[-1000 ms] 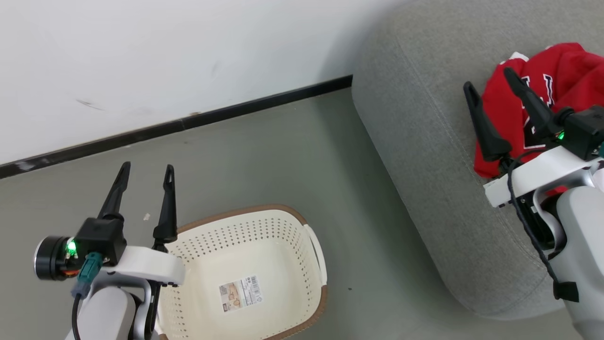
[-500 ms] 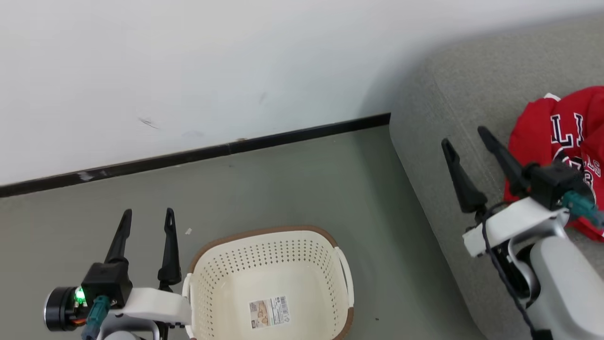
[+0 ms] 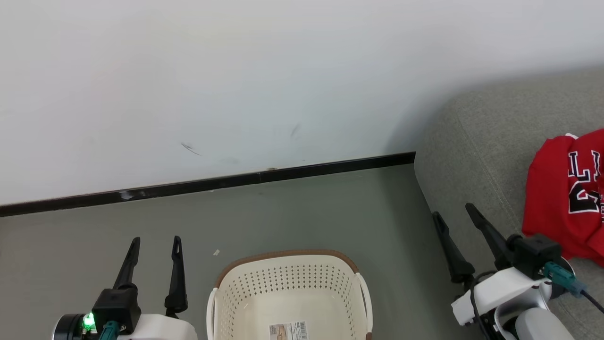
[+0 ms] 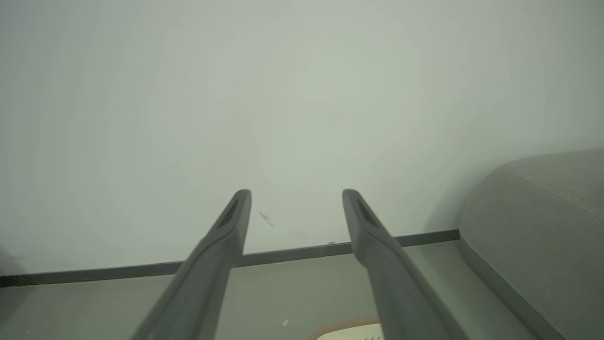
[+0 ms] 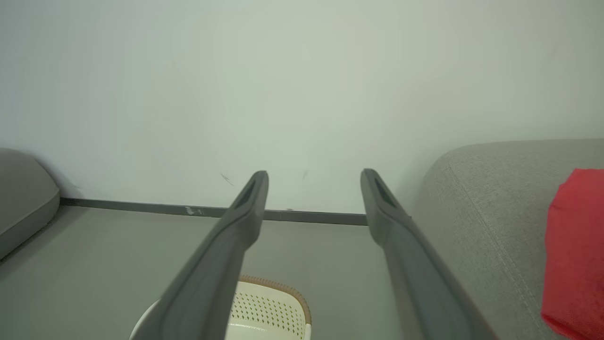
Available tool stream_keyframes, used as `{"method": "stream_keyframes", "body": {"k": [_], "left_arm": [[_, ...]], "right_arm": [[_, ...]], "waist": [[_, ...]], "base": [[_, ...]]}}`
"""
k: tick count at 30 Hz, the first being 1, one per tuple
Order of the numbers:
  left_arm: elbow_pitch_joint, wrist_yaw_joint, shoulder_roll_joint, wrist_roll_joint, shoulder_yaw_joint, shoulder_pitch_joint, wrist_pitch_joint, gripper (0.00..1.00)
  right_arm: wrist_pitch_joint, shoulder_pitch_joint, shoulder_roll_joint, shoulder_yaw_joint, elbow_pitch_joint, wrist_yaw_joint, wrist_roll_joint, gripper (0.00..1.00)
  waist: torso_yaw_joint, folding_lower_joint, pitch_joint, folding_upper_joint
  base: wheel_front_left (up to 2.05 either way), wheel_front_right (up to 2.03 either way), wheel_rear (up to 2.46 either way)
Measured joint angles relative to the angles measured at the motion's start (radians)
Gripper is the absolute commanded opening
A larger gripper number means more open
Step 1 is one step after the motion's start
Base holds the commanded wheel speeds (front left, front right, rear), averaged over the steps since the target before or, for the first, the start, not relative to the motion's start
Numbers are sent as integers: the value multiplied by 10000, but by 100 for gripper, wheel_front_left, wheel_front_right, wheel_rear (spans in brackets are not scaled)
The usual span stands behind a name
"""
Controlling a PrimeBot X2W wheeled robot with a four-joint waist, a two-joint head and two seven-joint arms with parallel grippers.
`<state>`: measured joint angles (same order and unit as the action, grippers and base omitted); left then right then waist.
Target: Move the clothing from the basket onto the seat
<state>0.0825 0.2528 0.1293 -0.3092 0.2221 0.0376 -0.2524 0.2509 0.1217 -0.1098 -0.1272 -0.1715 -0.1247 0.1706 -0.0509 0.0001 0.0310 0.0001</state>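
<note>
Basket: inside bare as far as it shows, save a label; clothing: heaped on seat, well right of basket; left gripper, just left of basket, and right gripper, between basket and clothing: fingers apart, empty; transfer not yet done.

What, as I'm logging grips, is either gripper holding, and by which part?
Nothing. Left gripper and right gripper stand open; the clothing lies on the seat.

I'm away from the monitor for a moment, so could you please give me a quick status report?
Left gripper open beside basket; right gripper open at sofa edge. Red clothing lies on sofa; basket shows none. Nothing in the way.
</note>
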Motion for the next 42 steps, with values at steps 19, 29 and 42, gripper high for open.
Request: {"method": "stream_keyframes", "body": {"k": [19, 29, 42], "left_arm": [[779, -15, 84, 403, 322, -288, 0, 100], [1108, -15, 36, 336, 274, -281, 4, 100], [1459, -88, 36, 337, 263, -211, 48, 100]], "right_arm": [[0, -1678, 516, 464, 506, 0, -865, 100], [0, -1803, 577, 520, 826, 2, -1007, 100], [0, -2001, 662, 570, 970, 2, -1034, 100]], "waist": [[480, 0, -930, 0], [459, -1, -895, 0], [509, -1, -799, 0]], "base": [[0, 0, 0], [0, 0, 0], [0, 0, 0]]}}
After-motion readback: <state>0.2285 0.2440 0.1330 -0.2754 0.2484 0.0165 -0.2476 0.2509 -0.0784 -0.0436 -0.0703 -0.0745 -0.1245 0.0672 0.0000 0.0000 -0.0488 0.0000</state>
